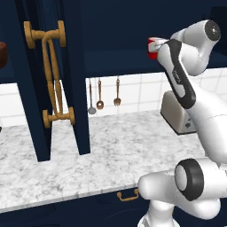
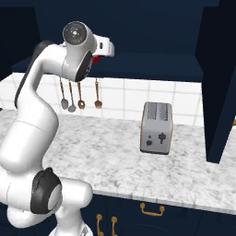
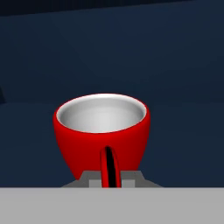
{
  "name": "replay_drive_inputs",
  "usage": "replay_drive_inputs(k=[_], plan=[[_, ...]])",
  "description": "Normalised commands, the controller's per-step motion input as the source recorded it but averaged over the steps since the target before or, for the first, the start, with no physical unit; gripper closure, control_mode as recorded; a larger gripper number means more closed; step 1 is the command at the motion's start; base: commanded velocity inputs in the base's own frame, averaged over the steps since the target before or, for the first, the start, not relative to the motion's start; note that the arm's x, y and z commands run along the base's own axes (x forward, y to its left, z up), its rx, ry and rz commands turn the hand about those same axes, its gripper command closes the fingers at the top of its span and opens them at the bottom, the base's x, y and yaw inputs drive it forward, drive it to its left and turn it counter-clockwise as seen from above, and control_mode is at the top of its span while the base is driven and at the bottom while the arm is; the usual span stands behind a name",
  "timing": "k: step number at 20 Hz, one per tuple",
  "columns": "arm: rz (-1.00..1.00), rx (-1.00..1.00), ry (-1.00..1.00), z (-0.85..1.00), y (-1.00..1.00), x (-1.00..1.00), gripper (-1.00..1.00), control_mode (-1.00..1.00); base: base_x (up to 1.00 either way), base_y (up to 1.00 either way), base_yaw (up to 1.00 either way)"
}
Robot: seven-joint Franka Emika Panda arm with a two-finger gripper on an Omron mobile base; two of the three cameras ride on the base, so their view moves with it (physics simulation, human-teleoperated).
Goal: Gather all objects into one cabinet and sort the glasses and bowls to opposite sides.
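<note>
A glossy red cup (image 3: 103,131) with a white inside fills the middle of the hand view. Its handle runs down between my fingertips, and my gripper (image 3: 109,177) is shut on that handle. From the left base view the red cup (image 1: 152,46) peeks out behind my forearm, up at the level of the navy cabinet's shelf (image 1: 119,62). A sliver of the cup (image 2: 96,58) shows under my hand in the right base view, in front of the cabinet opening (image 2: 152,67). Whether the cup rests on the shelf I cannot tell. A reddish-brown bowl (image 1: 2,54) edges in at far left.
The cabinet's open doors (image 1: 48,80) with curved brass handles hang over the left of the marble counter (image 1: 111,150). A grey toaster (image 2: 156,126) stands on the counter at right. Hanging ladles and spoons (image 1: 99,95) line the tiled wall. Another open door (image 2: 221,92) stands far right.
</note>
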Motion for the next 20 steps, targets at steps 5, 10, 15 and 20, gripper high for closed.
replay_drive_inputs(k=[5,10,15,20], plan=[[-0.06,0.00,0.01,0.14,-0.13,-0.98,1.00,-1.00,0.00,0.00,0.00],[-0.06,0.00,0.01,0.00,-0.05,-1.00,1.00,-1.00,0.00,0.00,0.00],[-0.10,0.00,0.04,0.00,0.00,-1.00,1.00,-1.00,0.00,0.00,0.00],[-0.09,0.00,0.05,0.00,0.02,-1.00,1.00,-1.00,0.00,0.00,0.00]])
